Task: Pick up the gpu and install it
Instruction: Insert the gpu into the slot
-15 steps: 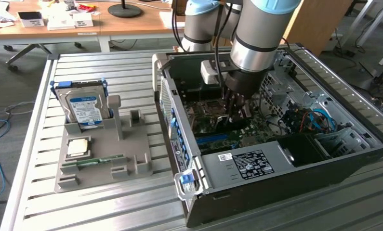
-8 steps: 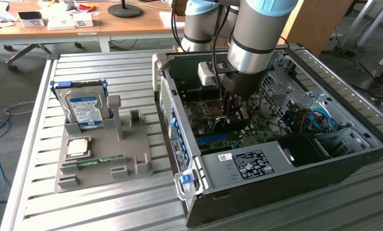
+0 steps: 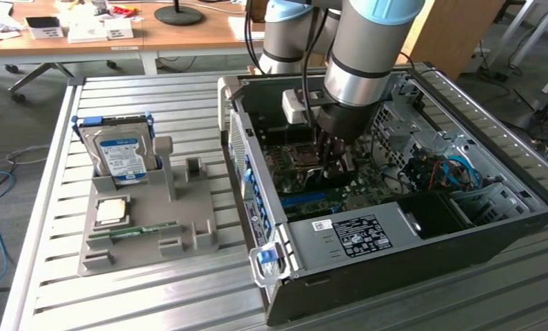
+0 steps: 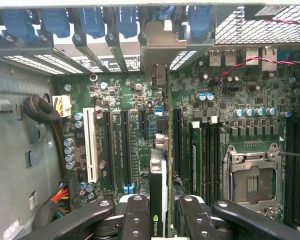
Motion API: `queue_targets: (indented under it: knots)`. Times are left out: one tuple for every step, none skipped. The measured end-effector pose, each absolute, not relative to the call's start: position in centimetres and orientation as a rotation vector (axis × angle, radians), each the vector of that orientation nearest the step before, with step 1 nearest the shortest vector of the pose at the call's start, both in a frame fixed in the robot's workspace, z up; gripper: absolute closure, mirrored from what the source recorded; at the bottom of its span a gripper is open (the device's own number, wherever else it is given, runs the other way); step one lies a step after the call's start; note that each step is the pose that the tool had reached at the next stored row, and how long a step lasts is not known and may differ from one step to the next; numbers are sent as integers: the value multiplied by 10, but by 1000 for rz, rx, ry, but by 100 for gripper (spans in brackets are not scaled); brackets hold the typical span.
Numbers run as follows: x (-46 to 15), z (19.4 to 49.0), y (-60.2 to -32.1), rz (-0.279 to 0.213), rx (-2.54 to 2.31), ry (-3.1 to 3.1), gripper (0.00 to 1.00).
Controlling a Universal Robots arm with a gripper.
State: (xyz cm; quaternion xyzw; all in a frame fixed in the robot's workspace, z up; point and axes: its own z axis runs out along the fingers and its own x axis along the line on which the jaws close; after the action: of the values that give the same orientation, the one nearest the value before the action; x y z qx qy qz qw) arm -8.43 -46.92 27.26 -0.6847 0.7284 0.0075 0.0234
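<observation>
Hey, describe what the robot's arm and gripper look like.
The arm is silver-grey tubing with light blue joint caps and a black band; black cables run beside it, and a small white box sits at the wrist. The gripper is black; its fingers carry round silver bolts.

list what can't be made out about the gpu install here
- Wrist view: gpu stands edge-on, so its fan face and contact with the slot are hidden by the card itself.
- Wrist view: fingers cut off by the picture edge.
- Exterior view: gpu seating hidden behind the arm inside the case.
- Exterior view: hard drive label too small to read.
</observation>
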Motion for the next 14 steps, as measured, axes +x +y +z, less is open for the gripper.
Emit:
queue_targets:
  knots:
    - [-85,273,-469,23,-2120,2255,73]
    - [-85,273,-469,23,-2120,2255,73]
    - [-85,273,-469,23,-2120,2255,73]
    - [-85,273,-469,23,-2120,2255,73]
    - [-86,273,-469,23,-2120,2255,73]
    - [-86,273,-469,23,-2120,2255,73]
    - [-86,273,-469,23,-2120,2255,73]
    - [-87,273,-469,23,-2120,2255,73]
    - [-88,273,-469,23,-2120,2255,73]
    - [-89,273,-469,23,-2120,2255,73]
    - [-89,273,-469,23,-2120,2255,73]
    - [-89,273,-469,23,-2120,2255,73]
    - [-90,273,-469,23,-2120,2255,73]
    - [-90,272,-469,23,-2120,2255,73]
